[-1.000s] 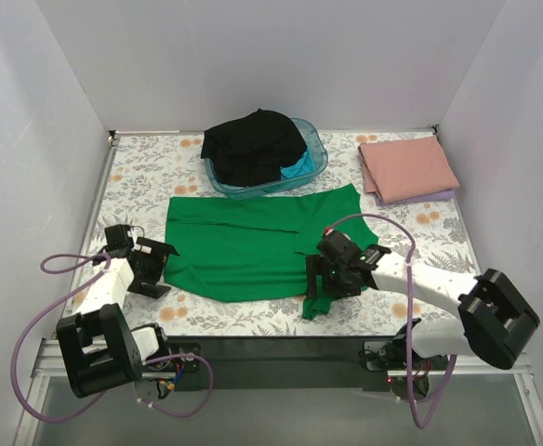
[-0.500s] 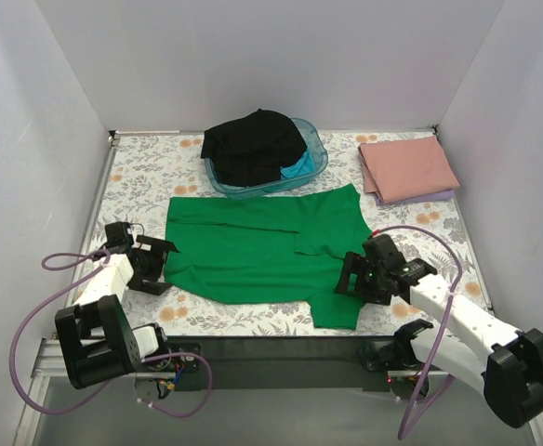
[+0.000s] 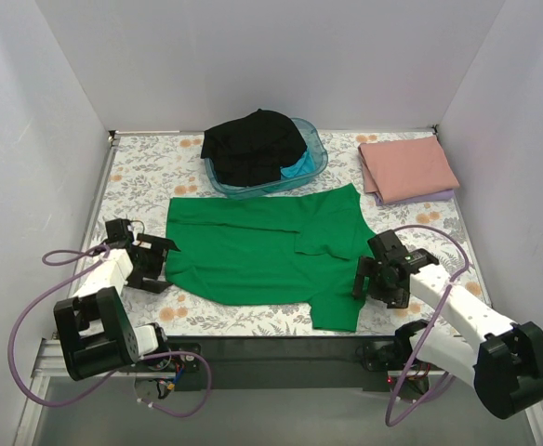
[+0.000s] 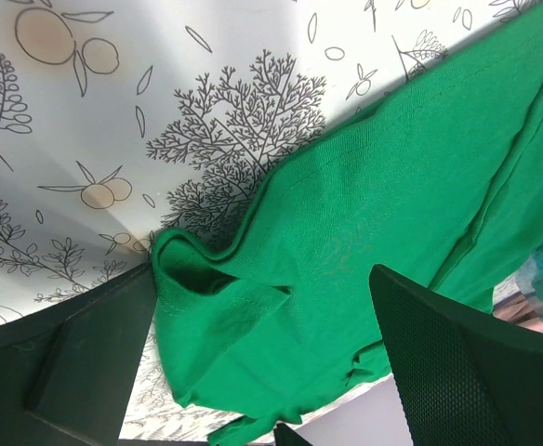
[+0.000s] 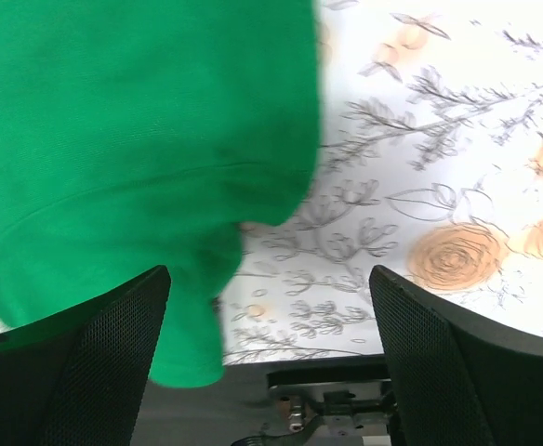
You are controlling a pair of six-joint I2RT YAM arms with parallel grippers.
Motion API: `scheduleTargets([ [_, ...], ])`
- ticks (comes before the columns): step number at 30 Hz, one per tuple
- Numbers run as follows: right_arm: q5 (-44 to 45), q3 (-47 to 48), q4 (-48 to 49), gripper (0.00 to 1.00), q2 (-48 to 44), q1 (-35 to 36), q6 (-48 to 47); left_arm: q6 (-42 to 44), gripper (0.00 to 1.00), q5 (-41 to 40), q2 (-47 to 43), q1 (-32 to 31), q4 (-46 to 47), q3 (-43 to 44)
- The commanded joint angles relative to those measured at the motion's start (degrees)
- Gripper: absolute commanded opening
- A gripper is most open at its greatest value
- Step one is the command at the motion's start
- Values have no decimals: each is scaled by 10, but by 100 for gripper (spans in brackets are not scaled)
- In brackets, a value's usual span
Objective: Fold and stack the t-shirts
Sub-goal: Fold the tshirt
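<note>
Progress looks early: pink tee [image 3: 408, 167] sits folded far right, black tee [image 3: 253, 144] is heaped in the tub [image 3: 316, 153], and green tee [image 3: 253, 251] lies mid-table, barely folded. Left gripper [image 3: 160, 268] gapes over its left hem. Right gripper [image 3: 360, 279] is spread wide, holding nothing, beside the sleeve.

Ahead of the right jaws the green shirt [image 5: 132, 130] is blurred, cut off at the top and left edges. Far beyond them, a black shirt [image 3: 253, 144] hides most of a turquoise one [image 3: 299, 168].
</note>
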Motion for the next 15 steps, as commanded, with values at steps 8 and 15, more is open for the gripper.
scheduleTargets([
  [8, -137, 86, 19, 98, -65, 1, -73, -4, 97, -102, -76, 1, -85, 14],
  [15, -116, 76, 42, 98, -47, 90, -58, -3, 97, -81, -138, 1, -120, 16],
])
